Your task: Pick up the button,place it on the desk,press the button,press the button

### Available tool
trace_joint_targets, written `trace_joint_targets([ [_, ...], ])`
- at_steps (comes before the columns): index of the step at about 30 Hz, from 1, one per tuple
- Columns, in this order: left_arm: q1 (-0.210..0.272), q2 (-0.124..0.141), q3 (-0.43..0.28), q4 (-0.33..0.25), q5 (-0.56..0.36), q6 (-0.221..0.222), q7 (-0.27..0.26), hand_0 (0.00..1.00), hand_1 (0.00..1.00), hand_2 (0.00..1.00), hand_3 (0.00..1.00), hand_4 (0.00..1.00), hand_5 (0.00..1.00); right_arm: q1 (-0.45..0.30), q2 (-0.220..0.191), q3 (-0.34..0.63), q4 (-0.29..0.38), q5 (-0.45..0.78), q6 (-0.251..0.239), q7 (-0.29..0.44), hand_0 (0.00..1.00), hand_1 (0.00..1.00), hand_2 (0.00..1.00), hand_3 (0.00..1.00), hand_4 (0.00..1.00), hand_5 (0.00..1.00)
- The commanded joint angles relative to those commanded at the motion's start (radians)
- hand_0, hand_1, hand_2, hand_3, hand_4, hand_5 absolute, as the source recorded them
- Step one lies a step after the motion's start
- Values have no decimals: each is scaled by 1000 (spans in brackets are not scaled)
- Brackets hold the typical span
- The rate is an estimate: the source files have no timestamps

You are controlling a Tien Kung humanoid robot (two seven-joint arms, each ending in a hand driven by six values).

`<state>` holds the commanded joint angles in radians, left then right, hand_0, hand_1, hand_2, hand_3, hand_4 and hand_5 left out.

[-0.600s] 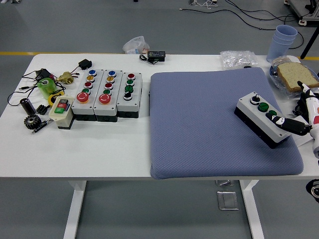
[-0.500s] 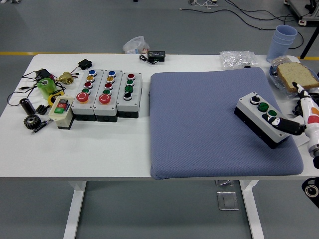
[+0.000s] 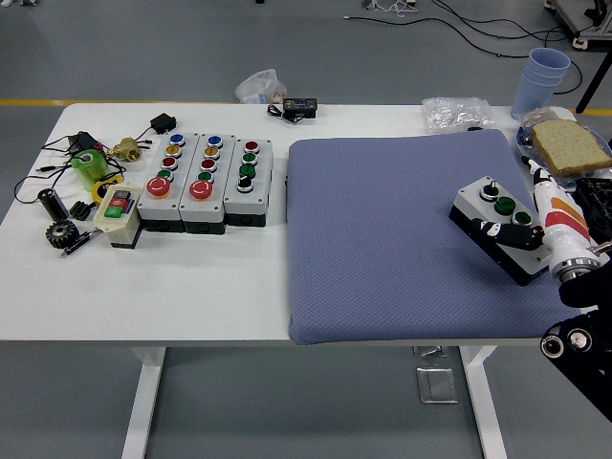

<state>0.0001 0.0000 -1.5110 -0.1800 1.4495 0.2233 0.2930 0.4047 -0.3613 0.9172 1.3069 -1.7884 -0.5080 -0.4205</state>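
— Where does the button box (image 3: 504, 228) lie?
— On the blue pad's (image 3: 382, 239) right part, long axis running diagonally from far-left to near-right.
— And the right hand (image 3: 535, 225)?
— Over its near-right end, fingers extended, gripping nothing; one fingertip points left along the box toward the buttons. No left hand shows.

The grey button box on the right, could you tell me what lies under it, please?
The grey button box rests on the blue-grey padded mat, which covers the white table. The right hand partly covers the box.
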Motion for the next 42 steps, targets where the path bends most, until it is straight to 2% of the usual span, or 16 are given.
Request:
trace_joint_targets([
  [3, -3, 0, 3, 0, -9, 2, 0, 558, 421, 425, 428, 268, 390, 51, 27, -26, -69, -2, 48, -31, 998, 929, 979, 968, 998, 316],
  [8, -7, 0, 7, 0, -22, 4, -1, 558, 421, 425, 428, 268, 390, 116, 53, -57, -153, 1, 85, -61, 998, 929, 979, 968, 998, 316],
  [9, -9, 0, 7, 0, -25, 5, -2, 558, 421, 426, 428, 268, 390, 133, 61, -62, -175, 8, 103, -76, 998, 886, 940, 906, 998, 331],
  [10, -9, 0, 6, 0, -27, 5, -2, 558, 421, 426, 428, 268, 390, 144, 66, -64, -193, 13, 118, -86, 998, 886, 940, 906, 998, 331],
  [14, -12, 0, 7, 0, -40, 9, -3, 558, 421, 426, 428, 268, 390, 170, 86, -63, -244, 4, 136, -111, 998, 886, 940, 906, 998, 331],
  [15, -13, 0, 8, 0, -45, 10, -3, 558, 421, 426, 428, 270, 390, 175, 90, -64, -256, -3, 139, -117, 955, 817, 881, 851, 998, 336],
  [16, -13, 0, 7, 0, -49, 11, -4, 558, 421, 426, 428, 270, 390, 181, 94, -66, -271, -14, 147, -127, 955, 817, 881, 851, 998, 336],
  [20, -15, 0, 8, 0, -54, 12, -5, 558, 421, 426, 428, 270, 390, 193, 99, -73, -298, -64, 175, -152, 955, 817, 881, 851, 998, 336],
  [21, -15, 0, 8, 0, -53, 12, -5, 557, 421, 426, 429, 267, 391, 195, 99, -77, -302, -89, 180, -158, 943, 746, 807, 785, 998, 335],
  [26, -15, 0, 7, 0, -54, 12, -5, 557, 421, 426, 429, 267, 391, 204, 100, -92, -319, -140, 213, -189, 943, 746, 807, 785, 998, 335],
  [27, -16, 0, 7, 0, -54, 12, -5, 557, 421, 426, 429, 269, 390, 207, 99, -98, -324, -141, 220, -197, 843, 658, 738, 727, 998, 334],
  [32, -16, 0, 6, 0, -56, 13, -5, 557, 421, 426, 429, 269, 390, 214, 96, -122, -342, -136, 207, -200, 843, 658, 738, 727, 998, 334],
  [33, -16, 0, 6, 0, -55, 13, -5, 557, 421, 425, 429, 268, 390, 216, 95, -131, -347, -134, 208, -201, 662, 554, 669, 664, 998, 347],
  [38, -15, 0, 6, 0, -58, 14, -5, 557, 421, 425, 429, 268, 390, 217, 91, -156, -352, -138, 176, -194, 662, 554, 669, 664, 998, 347],
  [39, -14, 0, 6, 0, -59, 14, -5, 556, 421, 425, 429, 268, 390, 217, 90, -161, -352, -139, 155, -189, 488, 459, 599, 590, 998, 363],
  [42, -14, 0, 6, 0, -59, 14, -5, 556, 421, 425, 429, 268, 390, 216, 88, -169, -350, -146, 130, -182, 488, 459, 599, 590, 998, 363],
])
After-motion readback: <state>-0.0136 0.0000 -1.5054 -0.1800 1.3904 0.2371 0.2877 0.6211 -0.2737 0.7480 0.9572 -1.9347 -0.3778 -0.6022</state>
